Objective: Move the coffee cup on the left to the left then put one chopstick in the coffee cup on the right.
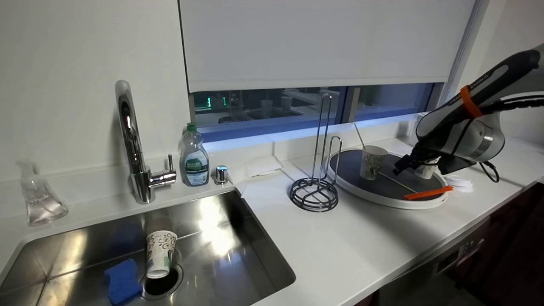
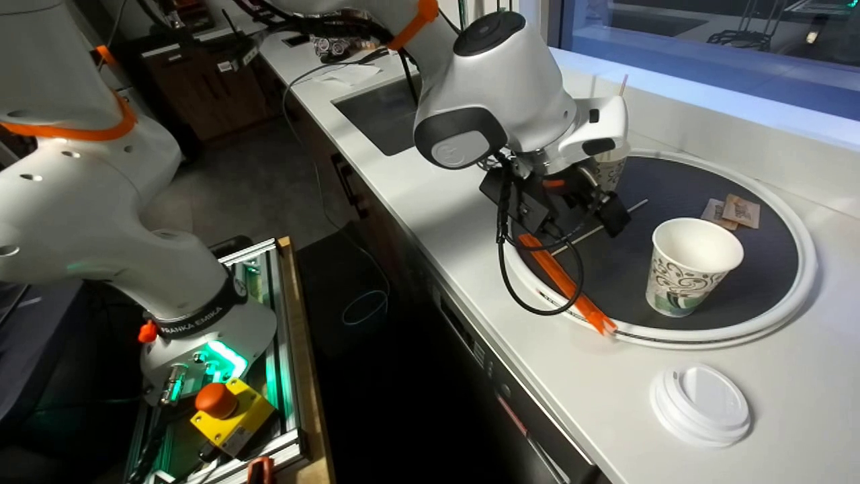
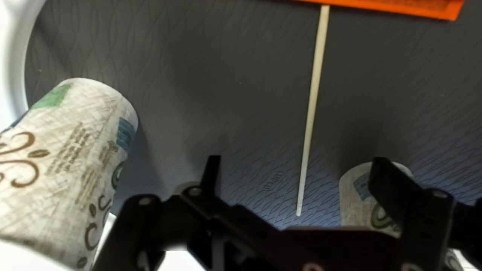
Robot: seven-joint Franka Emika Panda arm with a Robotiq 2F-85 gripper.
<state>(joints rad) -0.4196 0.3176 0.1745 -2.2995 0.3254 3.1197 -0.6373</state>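
Note:
A patterned paper cup with a chopstick standing in it (image 1: pixel 370 165) is on the round dark tray (image 1: pixel 346 161), also in an exterior view (image 2: pixel 610 171). A second, empty-looking cup (image 2: pixel 685 275) stands upright near the tray's rim; in the wrist view it is the left cup (image 3: pixel 71 169). The cup at right in the wrist view (image 3: pixel 352 199) is partly hidden by a finger. A loose chopstick (image 3: pixel 312 105) lies on the tray between the cups, one end at the orange wrapper (image 3: pixel 395 5). My gripper (image 3: pixel 297 160) is open and empty above the tray, its fingers either side of the chopstick's end.
A wire paper-towel holder (image 1: pixel 314 197) stands beside the tray. White lids (image 2: pixel 702 407) lie on the counter and small packets (image 2: pixel 736 212) on the tray. The sink (image 1: pixel 263 255) holds a fallen cup (image 1: pixel 161 253) and a blue sponge (image 1: pixel 122 280). The window wall runs behind.

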